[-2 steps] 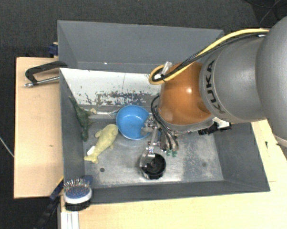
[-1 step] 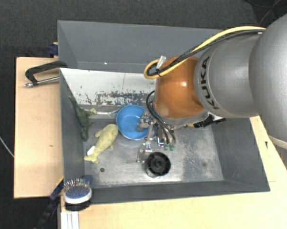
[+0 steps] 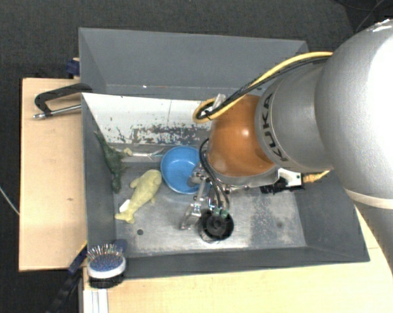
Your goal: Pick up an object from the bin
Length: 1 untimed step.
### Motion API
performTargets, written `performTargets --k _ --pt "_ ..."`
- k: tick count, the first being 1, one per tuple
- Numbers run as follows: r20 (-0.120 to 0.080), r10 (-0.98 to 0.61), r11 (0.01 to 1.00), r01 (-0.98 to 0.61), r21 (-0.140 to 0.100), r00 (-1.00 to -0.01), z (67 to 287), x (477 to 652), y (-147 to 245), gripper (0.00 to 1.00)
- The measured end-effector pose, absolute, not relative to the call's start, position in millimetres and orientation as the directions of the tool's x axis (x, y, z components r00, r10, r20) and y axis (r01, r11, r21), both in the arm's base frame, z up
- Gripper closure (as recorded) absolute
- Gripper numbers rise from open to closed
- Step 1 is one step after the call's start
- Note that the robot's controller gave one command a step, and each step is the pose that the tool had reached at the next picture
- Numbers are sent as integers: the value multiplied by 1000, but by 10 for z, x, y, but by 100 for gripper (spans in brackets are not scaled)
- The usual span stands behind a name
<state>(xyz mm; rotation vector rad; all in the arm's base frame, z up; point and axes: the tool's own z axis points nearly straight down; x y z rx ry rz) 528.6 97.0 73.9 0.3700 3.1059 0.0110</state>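
My gripper [image 3: 203,219] is low over the bin floor near the front middle, its fingers spread open and nothing between them. The small black round thing [image 3: 217,227] beside its fingers is its own suction cup. A blue bowl [image 3: 179,169] sits just behind and left of the gripper, partly hidden by the wrist. Further left, a pale yellow seal-shaped toy [image 3: 140,193] lies on the floor.
A dark green toy dinosaur [image 3: 111,163] lies along the bin's left wall. The arm and its orange cover hang over the bin's right half and hide the floor there. Bare floor shows between the yellow toy and the gripper.
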Motion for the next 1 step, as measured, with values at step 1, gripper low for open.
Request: performTargets --k 1 --pt "-15 232 973 232 12 -973 770 5298 991 100"
